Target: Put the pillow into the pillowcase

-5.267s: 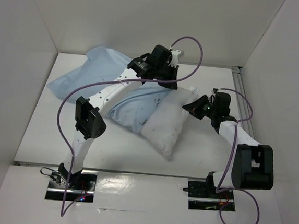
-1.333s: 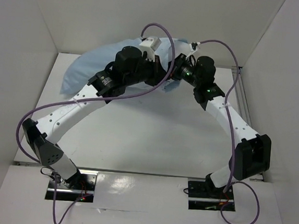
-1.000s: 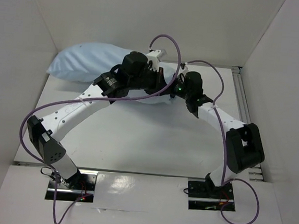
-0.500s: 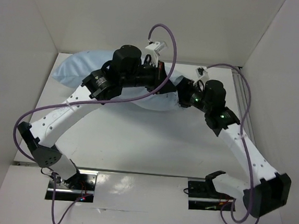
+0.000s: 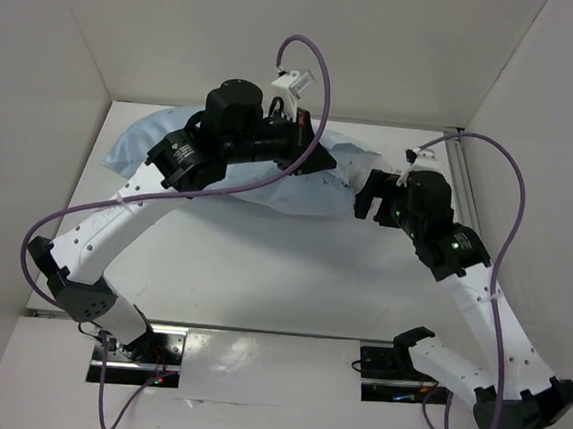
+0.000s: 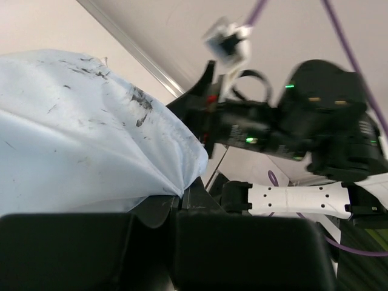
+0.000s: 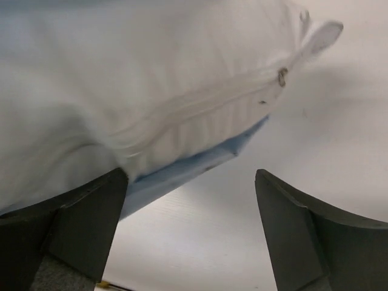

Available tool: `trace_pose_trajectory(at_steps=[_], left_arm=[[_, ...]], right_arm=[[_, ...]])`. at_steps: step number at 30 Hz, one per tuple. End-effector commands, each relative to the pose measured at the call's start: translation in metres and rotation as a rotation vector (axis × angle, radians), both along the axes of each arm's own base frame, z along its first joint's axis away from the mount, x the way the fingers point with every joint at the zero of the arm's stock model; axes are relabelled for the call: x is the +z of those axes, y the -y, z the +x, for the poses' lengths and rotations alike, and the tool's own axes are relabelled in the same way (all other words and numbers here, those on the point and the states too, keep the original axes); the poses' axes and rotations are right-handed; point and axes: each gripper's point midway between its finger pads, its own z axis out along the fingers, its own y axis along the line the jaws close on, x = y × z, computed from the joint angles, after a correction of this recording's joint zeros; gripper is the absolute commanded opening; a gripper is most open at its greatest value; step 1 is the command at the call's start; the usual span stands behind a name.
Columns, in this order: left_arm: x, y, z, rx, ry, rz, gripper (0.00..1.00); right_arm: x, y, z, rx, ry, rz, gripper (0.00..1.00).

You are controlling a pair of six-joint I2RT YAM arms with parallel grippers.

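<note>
The thin, light blue fabric pillowcase (image 5: 278, 196) hangs plump and filled out over the far part of the desk (image 5: 261, 273), long side running left to right. Its cloth is wrinkled and flecked with small dark marks. The plump white stuffed pillow (image 7: 151, 73) sits inside it. At the right end, a white corner with a zipped seam and a small tab bulges past the blue hem lying beneath. One fold of the pillowcase is drawn to a point, pinched in the left claw (image 6: 174, 212).

The left tool (image 5: 309, 162) holds up the blue pillowcase (image 5: 136, 151); the right tool (image 5: 368, 196) stands just beside it.
</note>
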Motion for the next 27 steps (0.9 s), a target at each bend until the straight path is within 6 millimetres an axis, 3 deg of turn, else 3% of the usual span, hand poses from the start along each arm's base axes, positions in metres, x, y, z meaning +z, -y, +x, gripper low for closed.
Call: trace_pose_trajectory(at_steps=[1, 2, 5, 9, 12, 13, 14, 16, 18, 22, 25, 27], left_arm=[[0.086, -0.021, -0.015, 0.015, 0.207, -0.171, 0.00], [0.086, -0.021, -0.015, 0.015, 0.207, -0.171, 0.00], [0.088, -0.025, -0.018, 0.015, 0.208, -0.172, 0.00], [0.085, -0.028, -0.021, 0.015, 0.194, -0.158, 0.00], [0.086, -0.029, -0.027, -0.005, 0.192, -0.160, 0.00], [0.086, -0.029, -0.027, -0.005, 0.192, -0.160, 0.00], [0.091, -0.030, -0.030, -0.014, 0.201, -0.169, 0.00], [0.097, -0.034, -0.034, -0.014, 0.203, -0.171, 0.00], [0.101, -0.039, -0.033, 0.009, 0.214, -0.163, 0.00], [0.139, -0.059, -0.042, 0.052, 0.305, -0.199, 0.00], [0.153, -0.069, -0.050, 0.063, 0.325, -0.219, 0.00], [0.161, -0.081, -0.056, 0.093, 0.342, -0.235, 0.00]], right_arm=[[-0.015, 0.012, 0.008, -0.018, -0.006, -0.118, 0.95], [-0.014, 0.014, 0.015, -0.043, 0.007, -0.126, 0.95], [-0.014, -0.004, 0.049, -0.022, 0.075, -0.100, 0.97], [-0.022, -0.020, 0.074, 0.029, 0.120, -0.106, 0.97], [-0.012, -0.047, 0.087, 0.132, 0.266, -0.021, 0.58], [-0.008, -0.053, 0.085, 0.162, 0.281, -0.005, 0.36], [-0.014, -0.058, 0.085, 0.189, 0.265, -0.001, 0.01], [-0.022, -0.064, 0.076, 0.242, 0.212, 0.002, 0.00], [-0.014, -0.068, 0.061, 0.283, 0.209, 0.031, 0.00], [-0.005, -0.071, -0.002, 0.416, 0.136, 0.108, 0.00], [0.014, -0.077, -0.055, 0.573, 0.088, 0.165, 0.00], [0.023, -0.074, -0.076, 0.611, 0.081, 0.167, 0.00]])
